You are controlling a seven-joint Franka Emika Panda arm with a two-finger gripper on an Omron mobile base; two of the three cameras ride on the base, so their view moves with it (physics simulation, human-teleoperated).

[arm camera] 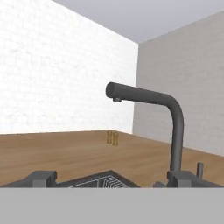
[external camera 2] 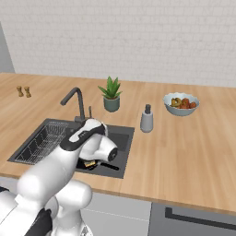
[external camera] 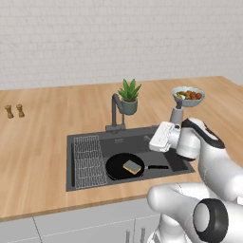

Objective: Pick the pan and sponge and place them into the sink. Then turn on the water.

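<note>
Gripper (arm camera: 111, 179) empty, jaws spread wide, fingertips (arm camera: 41, 178) pointing level across the sink (external camera: 71, 142) toward the faucet (arm camera: 175, 131), which stands close ahead; small lever (arm camera: 200, 168) just beside its post.

Pan (external camera: 118, 166) lies in the basin with the sponge (external camera: 132, 166) resting on it, so both placements look done. Step in hand, as I judge it: turning on the water. None is running from the spout.

Next move calls for closing in on the lever at the faucet base and pushing it, without knocking the post itself.

Surroundings: wire rack (external camera: 88, 160) in the left part of the basin; potted plant (external camera: 129, 97) just behind the faucet; soap dispenser (external camera 2: 147, 119) on the counter (external camera: 38, 142) right of the sink; fruit bowl (external camera 2: 181, 103) further back; two small shakers (external camera: 14, 111) close together at left. The faucet post sits nearest the approach; nothing lies between hand and lever.
</note>
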